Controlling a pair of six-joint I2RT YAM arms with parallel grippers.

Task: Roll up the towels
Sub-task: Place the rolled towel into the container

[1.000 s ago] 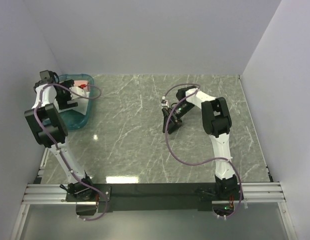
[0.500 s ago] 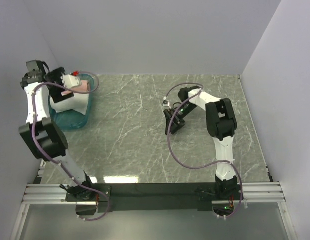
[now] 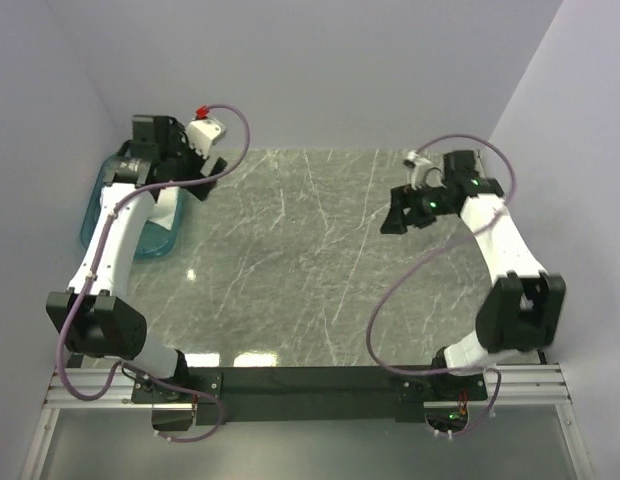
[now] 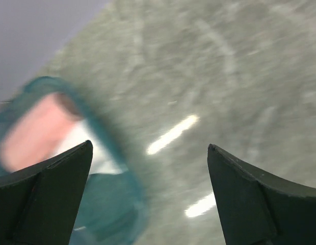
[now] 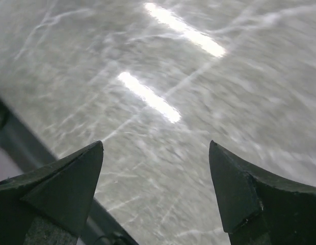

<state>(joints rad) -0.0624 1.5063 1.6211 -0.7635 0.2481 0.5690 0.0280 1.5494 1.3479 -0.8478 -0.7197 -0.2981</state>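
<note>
Jaws wide, left gripper (image 4: 149,144), right gripper (image 5: 155,143); two towels (image 4: 30,133), one tray (image 4: 117,204)

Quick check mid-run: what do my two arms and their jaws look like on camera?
The left arm and right arm have white links with chunky black joints. A purple cable loops along each. The left gripper and right gripper have black wedge-shaped jaws. A small red part tops the left wrist.

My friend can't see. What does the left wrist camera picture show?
A blurry teal tray holding a pink towel and a white towel sits at the left on a grey marble table. The left gripper stands wide open at the bottom, empty.
</note>
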